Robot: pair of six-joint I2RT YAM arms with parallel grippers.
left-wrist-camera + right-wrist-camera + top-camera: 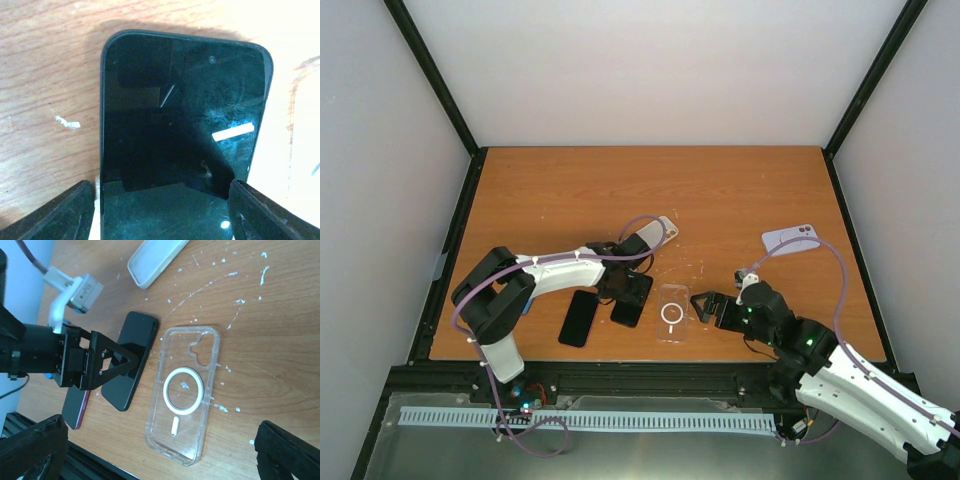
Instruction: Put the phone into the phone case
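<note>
A brown wooden table (740, 190) fills the space between pale walls, with both arms reaching in from its near edge. The left arm (560, 270) bends over the middle of the near half, and the right arm (860, 385) comes in from the near right corner, a purple cable (835, 255) looping above it. The phone (175, 125), black and lying screen up, sits flat on the wood just left of the clear case (672, 312), close to it but outside it. The left gripper (161, 186) is down over the phone's middle with its fingers (65, 215) spread to either side of it. A thin light strip shows between one finger and the phone's edge, and I cannot tell whether the other finger touches. A second dark phone (578, 318) with a reddish edge lies just left of the first. The clear case lies open side up, empty, a white ring at its centre. The right gripper (715, 308) hovers just right of the case, jaws wide apart and holding nothing. A cream cover (667, 228) lies farther back beside the left arm, and a pale purple cover (790, 238) rests well apart at the right. Small white flecks (235, 302) dot the wood around the case.
</note>
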